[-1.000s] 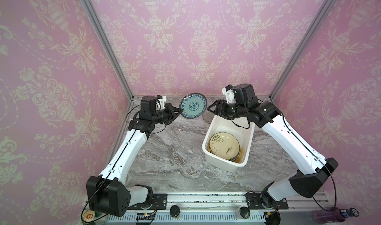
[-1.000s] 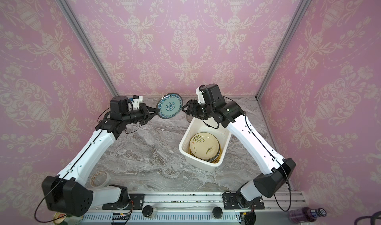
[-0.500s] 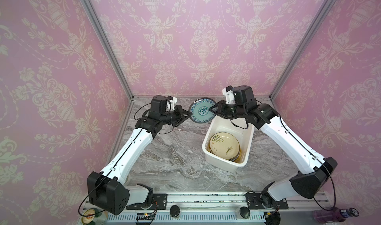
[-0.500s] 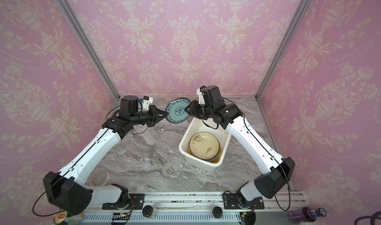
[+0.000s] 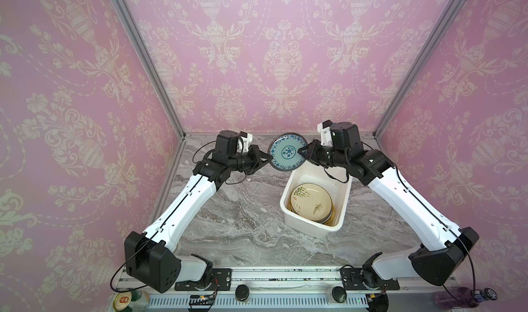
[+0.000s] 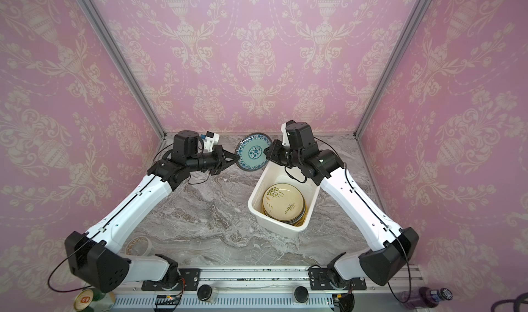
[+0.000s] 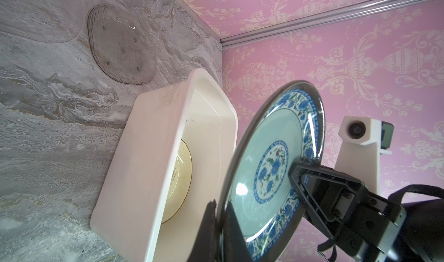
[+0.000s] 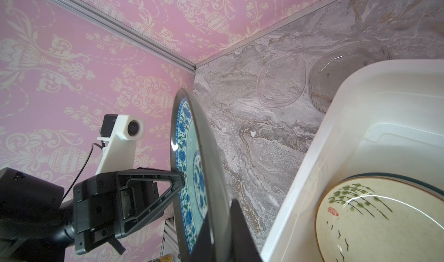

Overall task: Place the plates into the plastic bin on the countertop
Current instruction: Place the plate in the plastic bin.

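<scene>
Pink damask wallpaper [image 5: 257, 67] closes in 3 sides of the grey marble-patterned countertop [image 5: 243, 210]. Between the 2 grippers, raised off the counter, the teal plate [image 5: 287, 152] [image 6: 253, 152] stands on edge, its blue-patterned face turned toward the overhead camera and its grey back away from it. The right gripper [image 5: 301, 150] [image 6: 267, 152] is clamped on the plate's rim: in the right wrist view its 2 fingers [image 8: 242, 236] sit tight on either side of the edge. The left gripper [image 5: 267, 160] [image 6: 234, 160] straddles the opposite side of the rim, with 1 fingertip [image 8: 181, 176] against the patterned face; whether its jaws are pressing on the plate or standing just clear of it cannot be told. Just below the right gripper, and running from it back toward the robot's base, the plastic bin [image 5: 311, 230] [image 6: 283, 229] sits on the countertop; in both top views the held plate overlaps the bin's far corner on the left gripper's side. Inside the bin, well below both grippers, a cream floral plate [image 5: 311, 202] [image 8: 372, 220] lies face up on a stack of plates [image 5: 327, 221] of which only the rims show. Lower than the 2 grippers, past the bin's far end, a smoky glass plate [image 7: 120, 52] lies flat on the counter just beside the bin, and a clear glass plate [image 7: 36, 16] lies next to it. Far behind the left gripper, near that arm's base, a roll of tape [image 6: 137, 246] rests on the counter.
</scene>
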